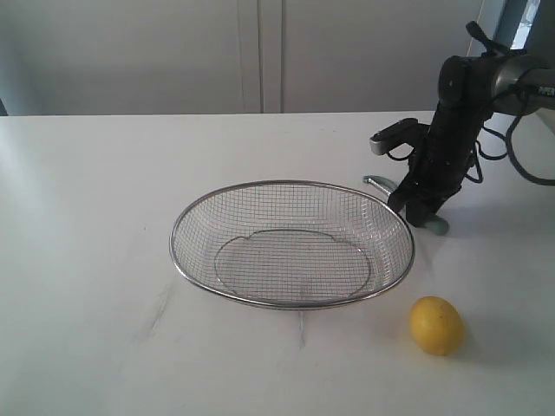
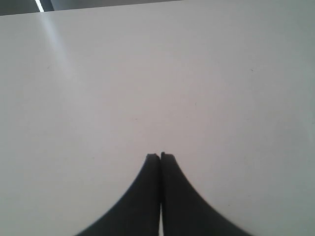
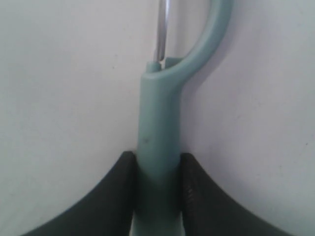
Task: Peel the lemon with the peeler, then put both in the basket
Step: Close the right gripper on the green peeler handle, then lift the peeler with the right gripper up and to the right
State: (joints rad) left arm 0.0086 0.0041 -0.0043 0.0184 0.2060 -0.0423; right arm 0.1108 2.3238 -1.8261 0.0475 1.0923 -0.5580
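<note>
The teal-handled peeler lies on the white table behind the basket's right end, and my right gripper is shut on its handle, a black finger pressed against each side. In the exterior view the right gripper points down at the table, with the peeler's metal head sticking out to its left. The yellow lemon sits alone on the table in front of the basket's right end. The wire-mesh basket stands mid-table with nothing in it. Over bare table, my left gripper is shut and holds nothing.
The right arm's body and cables stand at the table's back right. A pale wall runs behind the table's far edge. The left arm does not show in the exterior view.
</note>
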